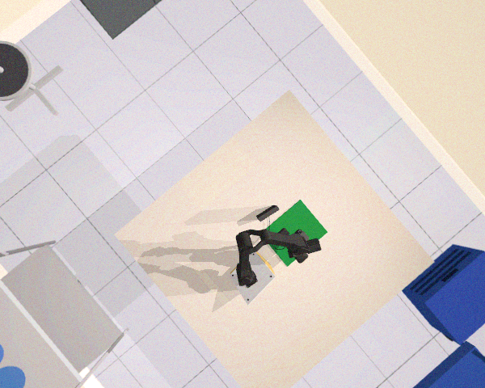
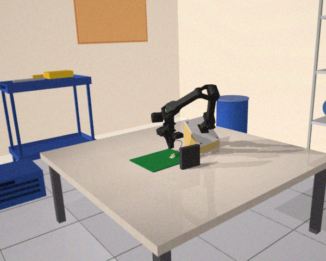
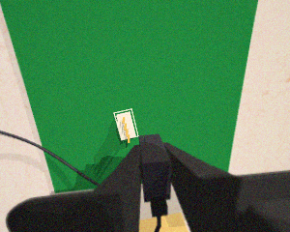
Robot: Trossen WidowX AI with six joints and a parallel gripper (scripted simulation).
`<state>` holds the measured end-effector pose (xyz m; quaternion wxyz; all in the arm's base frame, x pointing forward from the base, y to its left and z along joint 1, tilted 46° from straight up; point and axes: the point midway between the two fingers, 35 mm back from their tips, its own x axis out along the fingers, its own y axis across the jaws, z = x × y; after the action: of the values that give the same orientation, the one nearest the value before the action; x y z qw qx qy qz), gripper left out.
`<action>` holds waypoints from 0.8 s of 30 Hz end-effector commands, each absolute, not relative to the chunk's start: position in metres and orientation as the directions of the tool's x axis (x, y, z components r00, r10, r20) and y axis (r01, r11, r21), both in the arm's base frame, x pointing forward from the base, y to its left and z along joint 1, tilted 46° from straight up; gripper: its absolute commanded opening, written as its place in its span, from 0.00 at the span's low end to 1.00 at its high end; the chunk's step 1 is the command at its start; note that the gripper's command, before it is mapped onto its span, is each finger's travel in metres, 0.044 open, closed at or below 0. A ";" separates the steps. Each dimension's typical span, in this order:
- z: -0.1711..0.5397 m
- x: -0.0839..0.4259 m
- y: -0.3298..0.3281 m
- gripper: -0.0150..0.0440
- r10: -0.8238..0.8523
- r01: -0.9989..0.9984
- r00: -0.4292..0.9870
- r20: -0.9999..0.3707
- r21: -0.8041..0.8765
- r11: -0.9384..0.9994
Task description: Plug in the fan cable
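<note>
The green board (image 1: 300, 217) (image 2: 153, 161) (image 3: 135, 58) lies flat on the table. The four-pin fan header (image 2: 172, 155) (image 3: 126, 127) is a small white block with yellowish pins, inside a white outline on the board. My gripper (image 2: 170, 146) (image 3: 151, 149) is shut on the black fan plug (image 3: 155, 166), one finger on each side. In the wrist view the plug is just right of and below the header, apart from it in the picture. It is held above the board. The plug's cable runs off its rear end, toward the bottom of the wrist view.
The dark upright fan (image 1: 267, 212) (image 2: 189, 156) stands beside the board's edge. A black cable (image 3: 43, 147) crosses the left of the wrist view. The arm's grey and yellow wedge base (image 1: 255, 290) (image 2: 209, 140) stands on the table (image 1: 242, 166) (image 2: 129, 196) near the board.
</note>
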<state>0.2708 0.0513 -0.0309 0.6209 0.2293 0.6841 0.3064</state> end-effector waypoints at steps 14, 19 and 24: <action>-0.016 0.273 0.068 0.25 0.700 -0.229 -0.127 -0.703 0.707 0.669; -0.015 0.274 0.068 0.25 0.700 -0.230 -0.127 -0.703 0.707 0.669; -0.015 0.277 0.069 0.25 0.700 -0.231 -0.127 -0.703 0.707 0.668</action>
<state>0.2735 0.0682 -0.0160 0.6346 0.1796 0.6581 0.3632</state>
